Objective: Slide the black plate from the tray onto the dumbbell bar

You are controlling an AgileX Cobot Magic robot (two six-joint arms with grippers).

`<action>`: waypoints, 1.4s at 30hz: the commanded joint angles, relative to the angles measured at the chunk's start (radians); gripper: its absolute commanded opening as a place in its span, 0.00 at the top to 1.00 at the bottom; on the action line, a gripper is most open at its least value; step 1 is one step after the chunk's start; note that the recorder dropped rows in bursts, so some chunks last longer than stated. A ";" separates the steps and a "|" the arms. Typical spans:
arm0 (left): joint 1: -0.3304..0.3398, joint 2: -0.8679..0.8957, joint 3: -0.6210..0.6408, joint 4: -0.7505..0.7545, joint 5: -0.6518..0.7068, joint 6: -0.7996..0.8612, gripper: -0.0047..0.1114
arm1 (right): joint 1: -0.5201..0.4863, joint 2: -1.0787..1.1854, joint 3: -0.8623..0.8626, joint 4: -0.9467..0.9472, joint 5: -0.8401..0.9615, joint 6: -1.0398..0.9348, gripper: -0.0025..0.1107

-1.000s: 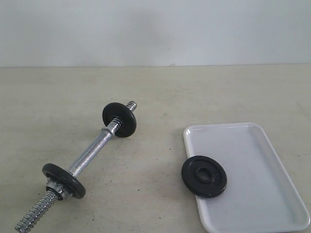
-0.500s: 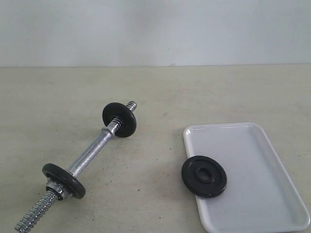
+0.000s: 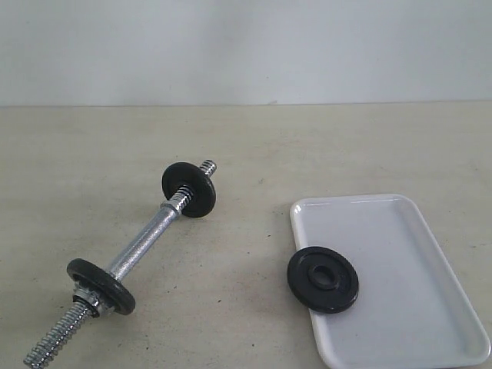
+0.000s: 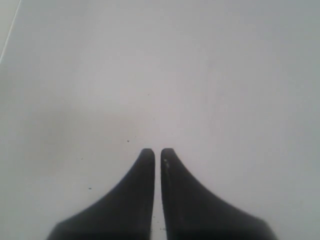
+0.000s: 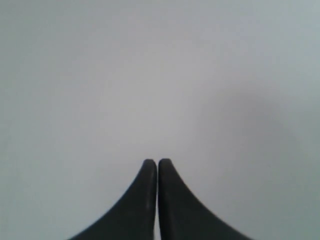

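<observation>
Step in hand, as judged: reaching for the plate and picking it up. Not yet gripped, and no arm showing in the exterior view.

Far left: the bar (image 3: 142, 244), toward the front-left corner of the counter (image 3: 254, 146). Lies flat, long axis diagonal. Points its bare threaded end at the front-left corner and its other end toward the back edge and the middle. Carries a disc (image 3: 101, 286) at the near end with a silver nut (image 3: 86, 298) just outside it. Carries a second disc (image 3: 188, 191) at the far end, with only a short thread stub beyond.

Right of middle, near the front edge: the plate (image 3: 323, 279). Straddles the left rim of the tray (image 3: 400, 231), partly over the tray floor and partly overhanging the counter, so probably a touch tilted. Faces its hole upward, hole axis roughly vertical and well off the bar's axis.

Tray toward the front-right corner, long side running front to back.

Left jaws: pressed nearly together with a hairline slit, pinching nothing, over plain pale surface. Right jaws: pressed together, empty, over the same kind of surface.

To do it well:
- Spread the right jaws first.
- Come down on the plate's overhanging edge and pinch across the thickness, not through the hole.
- Stand the plate on edge to match the hole axis to the bar's diagonal.
- Feed it onto the long bare thread at the front-left end.
- Probably steady the bar with the left jaws against rolling.
- Avoid dragging the tray along.
</observation>
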 commanded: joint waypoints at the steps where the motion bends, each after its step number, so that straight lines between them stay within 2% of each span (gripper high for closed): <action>1: 0.003 -0.004 0.004 0.021 0.126 0.191 0.92 | 0.001 0.002 -0.030 0.115 -0.056 0.120 0.98; 4: 0.003 -0.004 -0.035 0.022 0.235 0.204 0.92 | 0.001 0.002 -0.063 0.046 -0.012 0.105 0.98; 6: 0.003 -0.004 -0.076 0.053 0.314 0.206 0.92 | 0.001 0.002 -0.104 -0.055 0.104 0.105 0.98; 11: 0.003 -0.004 -0.179 0.176 0.568 0.206 0.92 | 0.001 0.038 -0.270 -0.272 0.652 0.130 0.98; 13: 0.003 -0.004 -0.211 0.166 0.660 0.183 0.92 | 0.001 0.080 -0.334 -0.283 0.839 0.130 0.98; 17: 0.003 -0.004 -0.252 0.085 0.715 0.041 0.92 | 0.001 0.180 -0.423 -0.283 1.075 0.130 0.98; 21: 0.003 0.005 -0.315 0.071 0.898 0.030 0.92 | 0.001 0.277 -0.467 -0.278 1.174 0.130 0.98; 26: 0.003 0.084 -0.409 0.011 1.114 0.173 0.92 | 0.001 0.333 -0.482 -0.243 1.250 0.043 0.98; 31: 0.003 0.211 -0.474 -0.292 1.197 0.405 0.92 | 0.029 0.333 -0.489 -0.019 1.372 -0.379 0.98; 34: 0.003 0.287 -0.492 -0.471 1.236 0.514 0.92 | 0.054 0.333 -0.494 0.092 1.425 -0.563 0.98; 42: 0.003 0.426 -0.500 -0.795 1.296 0.798 0.92 | 0.054 0.331 -0.494 0.156 1.316 -0.596 0.98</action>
